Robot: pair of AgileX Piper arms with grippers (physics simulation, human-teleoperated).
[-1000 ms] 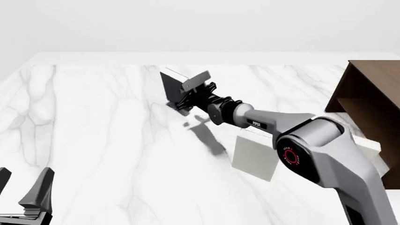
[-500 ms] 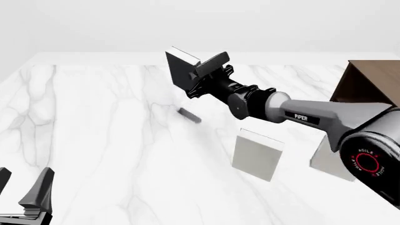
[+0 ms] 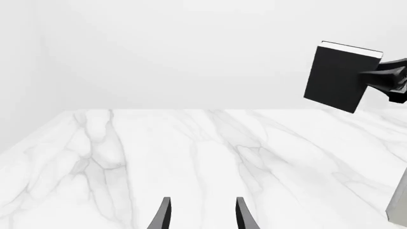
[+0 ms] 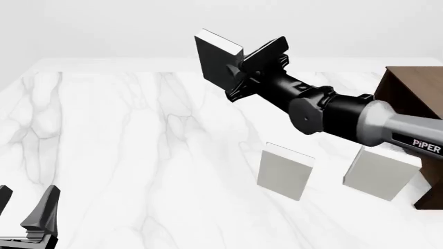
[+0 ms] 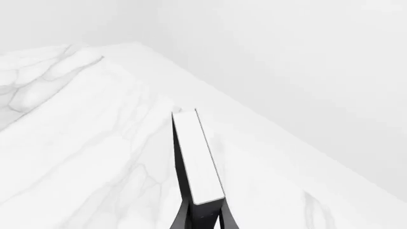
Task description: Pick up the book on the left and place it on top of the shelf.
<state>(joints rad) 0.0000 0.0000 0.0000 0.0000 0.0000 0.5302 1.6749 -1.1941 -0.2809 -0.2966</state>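
The book, slim with a dark cover and white page edges, hangs upright in the air well above the table, left of the shelf. My right gripper is shut on it, one finger on each cover. In the right wrist view the book's white edge rises from between the fingers. The left wrist view shows the book high against the wall. My left gripper rests open and holds nothing at the table's near left corner; its fingertips show in its own view.
Two thicker pale books stand on the marble table: one at centre right, the other close against the shelf's near side. The brown shelf fills the right edge of the front view.
My right arm has lifted the book off the table, carrying it upward and to the right. The left arm has stayed still.
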